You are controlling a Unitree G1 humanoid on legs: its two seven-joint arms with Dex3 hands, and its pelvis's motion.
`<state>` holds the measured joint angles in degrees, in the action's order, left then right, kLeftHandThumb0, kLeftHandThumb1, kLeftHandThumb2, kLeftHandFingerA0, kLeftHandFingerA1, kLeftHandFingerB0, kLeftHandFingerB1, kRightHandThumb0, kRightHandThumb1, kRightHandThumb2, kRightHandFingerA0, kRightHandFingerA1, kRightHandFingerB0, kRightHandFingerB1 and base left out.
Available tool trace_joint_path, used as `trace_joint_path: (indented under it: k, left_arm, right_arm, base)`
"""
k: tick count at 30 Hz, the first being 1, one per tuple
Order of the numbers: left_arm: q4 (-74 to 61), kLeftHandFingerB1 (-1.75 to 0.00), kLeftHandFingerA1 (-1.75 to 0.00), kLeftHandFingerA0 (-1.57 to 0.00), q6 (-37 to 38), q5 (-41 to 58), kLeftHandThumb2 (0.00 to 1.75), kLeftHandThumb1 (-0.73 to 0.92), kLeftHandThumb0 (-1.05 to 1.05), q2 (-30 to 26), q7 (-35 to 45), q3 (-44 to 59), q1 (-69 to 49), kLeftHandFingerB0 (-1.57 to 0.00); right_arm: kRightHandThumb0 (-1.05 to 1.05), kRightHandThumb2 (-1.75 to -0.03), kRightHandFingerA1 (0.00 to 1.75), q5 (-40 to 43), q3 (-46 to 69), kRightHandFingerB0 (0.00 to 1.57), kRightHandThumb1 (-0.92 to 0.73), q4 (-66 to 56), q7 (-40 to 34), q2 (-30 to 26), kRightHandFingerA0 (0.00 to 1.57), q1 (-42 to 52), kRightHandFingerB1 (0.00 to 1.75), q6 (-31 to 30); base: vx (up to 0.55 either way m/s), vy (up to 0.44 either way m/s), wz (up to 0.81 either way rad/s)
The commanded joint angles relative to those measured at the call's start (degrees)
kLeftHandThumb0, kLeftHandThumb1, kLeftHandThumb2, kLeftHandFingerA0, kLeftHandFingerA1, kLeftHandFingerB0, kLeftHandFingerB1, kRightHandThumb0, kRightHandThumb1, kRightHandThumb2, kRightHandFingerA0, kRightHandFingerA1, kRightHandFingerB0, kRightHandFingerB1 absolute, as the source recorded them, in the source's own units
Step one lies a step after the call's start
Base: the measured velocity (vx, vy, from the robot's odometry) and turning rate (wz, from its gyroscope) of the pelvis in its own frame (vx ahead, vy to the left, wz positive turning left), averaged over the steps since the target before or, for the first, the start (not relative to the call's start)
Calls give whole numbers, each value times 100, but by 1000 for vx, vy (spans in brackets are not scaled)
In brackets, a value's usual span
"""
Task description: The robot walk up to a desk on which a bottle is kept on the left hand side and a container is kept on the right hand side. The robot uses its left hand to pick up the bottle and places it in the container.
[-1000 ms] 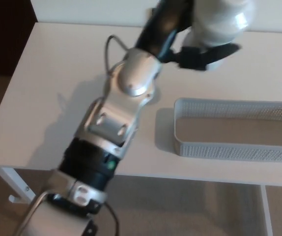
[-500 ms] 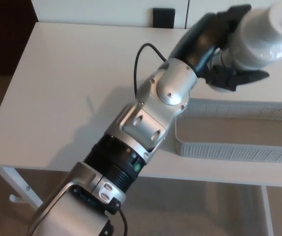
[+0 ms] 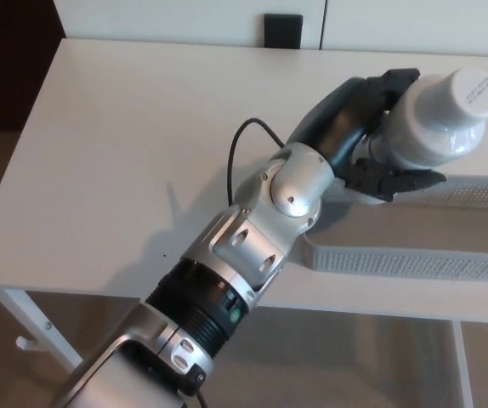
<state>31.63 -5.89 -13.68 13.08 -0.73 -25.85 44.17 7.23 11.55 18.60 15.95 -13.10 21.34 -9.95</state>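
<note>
Head view, one frame. Left hand (image 3: pixel 365 127) wrapped around the bottle (image 3: pixel 435 119): one black finger (image 3: pixel 393 79) over the top side, another finger (image 3: pixel 397 181) hooked beneath, the bottle's body clamped between them. Bottle white, lying tilted in the grasp, its flat cap end turned up and to the right, faint lettering on that end too blurred to read.

Directly under the hand and bottle: the far-left corner of the container (image 3: pixel 397 259), a grey perforated tray. Bottle held above its far rim, clear of the mesh; lower finger sits just over that rim, contact cannot be judged. Container's floor shows bare to the right of the hand, running on out of the picture's right edge. Its near wall lies close to the desk's front edge.

Behind the hand, the silver wrist and forearm (image 3: pixel 261 229) slant down to lower left, crossing the desk's front edge; a thin black cable (image 3: pixel 235 157) loops off the wrist joint.

Left of the arm: wide open desk (image 3: pixel 125 136) surface, white, out to its left edge with dark floor past it. Beyond the hand, at the far edge of the desk, a small dark block (image 3: pixel 283 31) against the pale wall. Right hand does not show.
</note>
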Motion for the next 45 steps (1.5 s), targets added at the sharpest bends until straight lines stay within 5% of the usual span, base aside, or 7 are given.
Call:
trace_joint_path:
  k: [1, 20, 21, 22, 24, 25, 45]
  left_arm:
    - [-354, -103, -106, -109, -36, -82, 81, 71, -14, 157, 109, -53, -160, -81]
    - [-559, -78, -116, -116, -284, 322, 69, 79, -18, 345, 284, 231, -720, -85]
    - [-576, -45, -79, -111, -412, 411, 64, 78, -29, 369, 316, 293, -769, -69]
    - [-610, -29, -40, -43, -542, 461, 60, 67, -61, 365, 369, 327, -782, -22]
    - [-654, -29, -40, -43, -691, 511, 60, 67, -61, 358, 432, 362, -794, -22]
    - [-664, -14, -16, 0, -782, 535, 90, 50, -77, 331, 514, 364, -790, 0]
    - [-257, 0, 0, 0, -434, 563, 62, 65, -103, -459, 1129, 917, -538, 0]
  right_arm:
    - [12, -157, 76, 89, 7, 22, -92, -93, 39, 8, 26, -49, 72, -70]
    - [16, -155, 75, -14, -21, 31, -92, -415, -88, 37, 27, 10, 76, -291]
    - [15, -156, 76, -8, -24, 29, -92, -387, -59, 22, 27, 0, 76, -291]
    - [15, -155, 77, -32, -35, 28, -92, -295, -63, 21, 30, -37, 74, -228]
    - [15, -155, 77, -61, -47, 28, -92, -186, -73, 22, 30, -83, 74, -151]
    - [22, -161, 80, -70, -48, 18, -69, -157, -84, 21, 22, -97, 74, -151]
    - [23, -160, 82, -58, -141, 21, -67, -59, 1, -14, 28, -253, 73, -131]
  base:
    - [0, 0, 0]
    - [0, 0, 0]
    - [0, 0, 0]
    - [0, 0, 0]
    - [0, 0, 0]
    - [0, 0, 0]
    - [0, 0, 0]
